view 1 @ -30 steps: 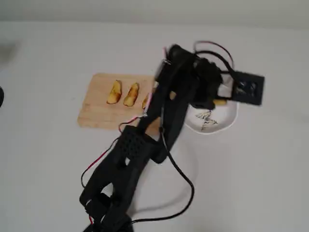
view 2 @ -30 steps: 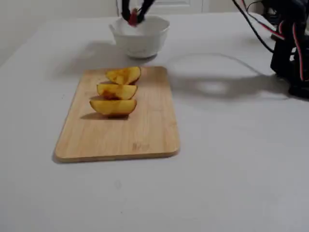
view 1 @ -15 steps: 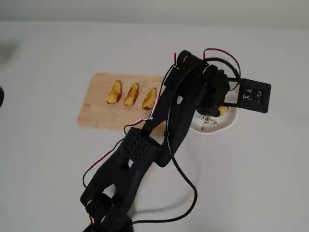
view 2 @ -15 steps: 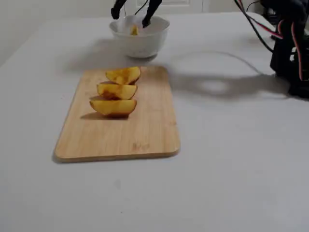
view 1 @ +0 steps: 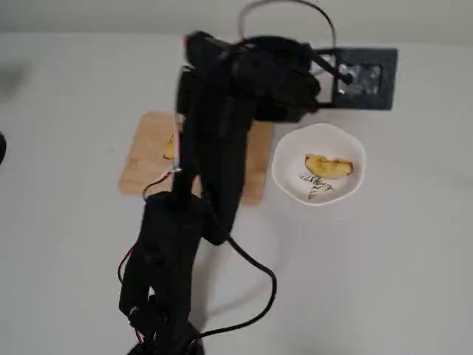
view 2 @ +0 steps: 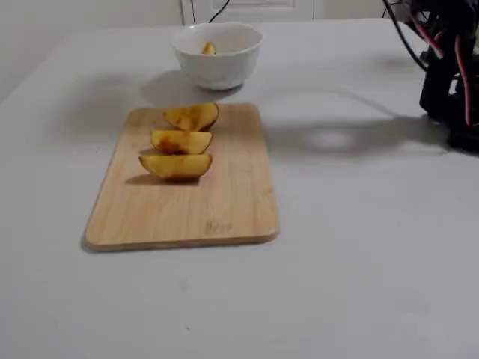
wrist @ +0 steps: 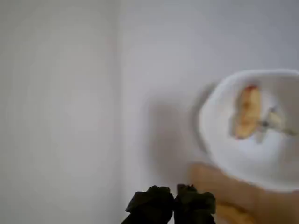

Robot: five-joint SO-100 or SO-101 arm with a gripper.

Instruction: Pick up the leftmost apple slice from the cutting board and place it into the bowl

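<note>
The apple slice, yellow with a red end, lies inside the white scalloped bowl. It also shows in the wrist view and just over the bowl's rim in the fixed view. The bowl stands just beyond the tan cutting board. Three slimmer yellow-orange slices stay in a row on the board. My gripper is shut and empty, raised above the table by the board's edge, left of the bowl. In the overhead view my arm hides most of the board and the fingertips.
The dark grey wrist camera mount on my arm is held above the table. A black cable loops over the table near the arm's base. The arm's base with red wires stands at the right edge in the fixed view.
</note>
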